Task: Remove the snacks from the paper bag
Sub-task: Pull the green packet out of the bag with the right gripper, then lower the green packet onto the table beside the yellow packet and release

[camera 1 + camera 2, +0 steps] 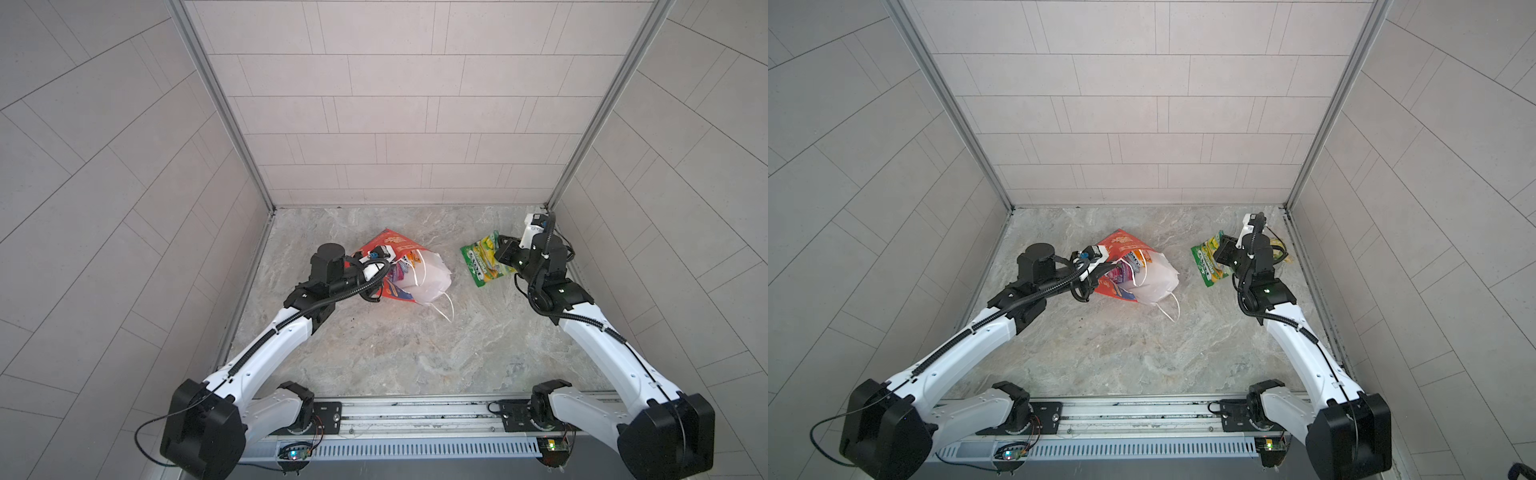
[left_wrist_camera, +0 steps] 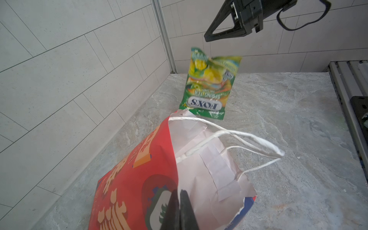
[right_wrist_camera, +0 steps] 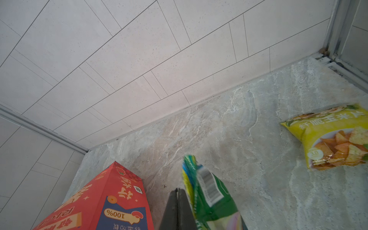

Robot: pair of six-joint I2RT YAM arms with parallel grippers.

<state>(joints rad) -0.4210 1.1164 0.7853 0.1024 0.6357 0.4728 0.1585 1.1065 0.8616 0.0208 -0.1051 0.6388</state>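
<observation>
The paper bag (image 2: pixel 139 179) was clamped at its rim by the left gripper (image 2: pixel 179 192); the green packet (image 3: pixel 211 199) was seen just beside the clenched right gripper (image 3: pixel 177 190).

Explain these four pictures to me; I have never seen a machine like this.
The machine is two white-and-black robot arms bolted to a rail, each ending in a two-fingered gripper. Two pictures look down from overhead, nearly alike; the other two come from cameras on the arms' wrists. The left gripper is shut on the rim of the red paper bag, which sits tilted; colourful packets show inside. The right gripper is shut too; a green packet is right beside it, blurred, and I cannot tell whether it is held. A yellow packet lies on the marbled surface.
</observation>
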